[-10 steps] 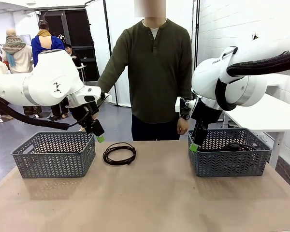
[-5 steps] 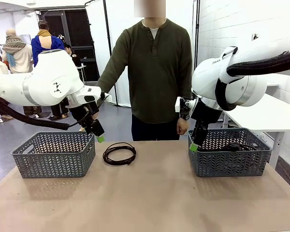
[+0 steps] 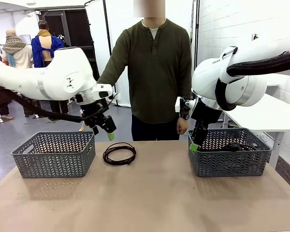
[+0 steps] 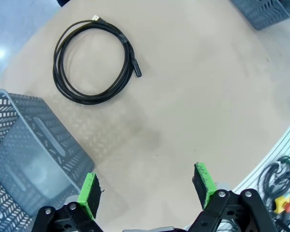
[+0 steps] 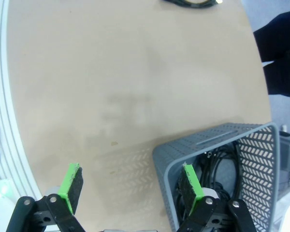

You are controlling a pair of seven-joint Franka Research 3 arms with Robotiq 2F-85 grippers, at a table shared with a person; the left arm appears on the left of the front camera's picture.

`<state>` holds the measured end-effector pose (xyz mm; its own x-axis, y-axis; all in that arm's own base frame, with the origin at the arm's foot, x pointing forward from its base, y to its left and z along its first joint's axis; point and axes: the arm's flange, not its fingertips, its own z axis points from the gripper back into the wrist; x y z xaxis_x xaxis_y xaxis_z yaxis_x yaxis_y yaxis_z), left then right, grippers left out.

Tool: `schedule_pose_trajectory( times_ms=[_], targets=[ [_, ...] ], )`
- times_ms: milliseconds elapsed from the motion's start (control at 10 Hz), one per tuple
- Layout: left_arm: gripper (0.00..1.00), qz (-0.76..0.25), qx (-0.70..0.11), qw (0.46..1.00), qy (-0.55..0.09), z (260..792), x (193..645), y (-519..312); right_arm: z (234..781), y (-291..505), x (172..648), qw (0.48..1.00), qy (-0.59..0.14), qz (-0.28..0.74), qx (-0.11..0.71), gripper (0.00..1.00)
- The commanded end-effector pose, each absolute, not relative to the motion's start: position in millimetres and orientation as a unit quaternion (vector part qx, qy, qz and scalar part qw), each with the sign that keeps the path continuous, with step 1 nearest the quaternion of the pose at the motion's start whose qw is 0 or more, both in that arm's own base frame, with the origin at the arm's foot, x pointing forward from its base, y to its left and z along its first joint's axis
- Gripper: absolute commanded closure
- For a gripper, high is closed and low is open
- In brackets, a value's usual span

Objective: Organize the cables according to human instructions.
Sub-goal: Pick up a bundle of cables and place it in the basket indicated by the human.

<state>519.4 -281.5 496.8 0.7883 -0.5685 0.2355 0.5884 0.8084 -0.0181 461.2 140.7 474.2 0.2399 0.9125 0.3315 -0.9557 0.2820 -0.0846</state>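
One thin black coiled cable [image 3: 119, 153] is seen lying flat on the tan desk [image 3: 150, 203], near the far edge and left of centre, just beside the right wall of the grey plastic lattice basket [image 3: 54, 153] at the far left corner. In the left wrist view the same coil [image 4: 93, 62] is seen loose on the desk, plug ends free, nothing touching it. More black cables [image 3: 234, 146] are seen bunched inside the second grey lattice basket [image 3: 229, 151] near the far right corner; the count cannot be told.

The left hand [image 3: 108, 131] is held in the air above the gap between the left basket and the coil, fingers spread, nothing gripped; green pads [image 4: 88, 193] are seen well apart over bare desk. The right hand [image 3: 195, 145] is held at the near-left corner of the right basket, also released and empty, one pad [image 5: 190, 182] over the basket rim, the other over the desk.

A person in a dark olive long-sleeved henley [image 3: 157, 67] is seen standing behind the far edge, one arm extended toward the left side.
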Motion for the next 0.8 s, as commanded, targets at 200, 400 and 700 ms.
schedule_pose_trajectory(
  times_ms=[200, 400, 700],
  targets=[
    [0.0, -0.241, -0.032, 0.968, -0.059, 497, 562, -340, 474, 141, 461, 0.786, -0.159, 0.593, 0.066, 0.0],
    [0.0, -0.215, -0.033, 0.975, -0.05, 480, 576, -361, 474, 141, 461, 0.786, -0.159, 0.593, 0.066, 0.0],
    [0.0, -0.176, -0.01, 0.982, -0.067, 451, 592, -374, 474, 141, 461, 0.786, -0.159, 0.593, 0.066, 0.0]
  ],
)
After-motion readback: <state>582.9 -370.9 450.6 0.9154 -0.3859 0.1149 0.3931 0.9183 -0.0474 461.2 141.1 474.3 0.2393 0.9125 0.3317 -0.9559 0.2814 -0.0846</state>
